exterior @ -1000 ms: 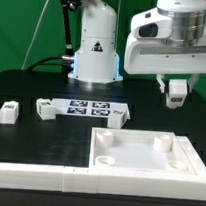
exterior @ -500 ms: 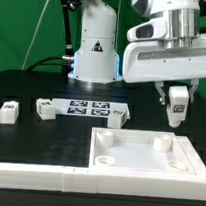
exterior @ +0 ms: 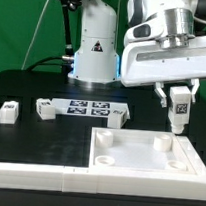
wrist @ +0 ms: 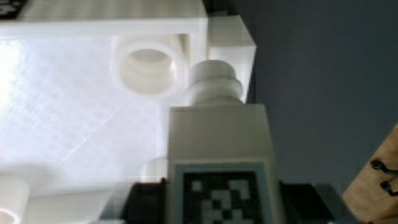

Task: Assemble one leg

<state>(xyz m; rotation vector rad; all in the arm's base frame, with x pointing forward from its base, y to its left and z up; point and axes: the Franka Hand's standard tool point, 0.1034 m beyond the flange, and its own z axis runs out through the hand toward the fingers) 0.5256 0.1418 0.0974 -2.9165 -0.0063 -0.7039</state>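
My gripper [exterior: 179, 99] is shut on a leg [exterior: 178, 106], a small white block with a black-and-white tag, held upright in the air above the far right corner of the large white tray-like part [exterior: 146, 168]. In the wrist view the leg [wrist: 219, 140] fills the middle between the dark fingers [wrist: 139, 200], its round peg pointing past the tray's rim [wrist: 231, 45] beside a corner hole [wrist: 150, 65]. Two more legs [exterior: 8, 111] [exterior: 44, 108] lie on the black table at the exterior view's left. A third [exterior: 120, 113] lies by the marker board.
The marker board [exterior: 88, 110] lies on the table behind the tray. The robot's white base [exterior: 96, 40] stands at the back. A white rail [exterior: 25, 171] runs along the table's front on the exterior view's left.
The gripper has come down with the leg, closer to the tray's far right corner. The loose legs have not moved.
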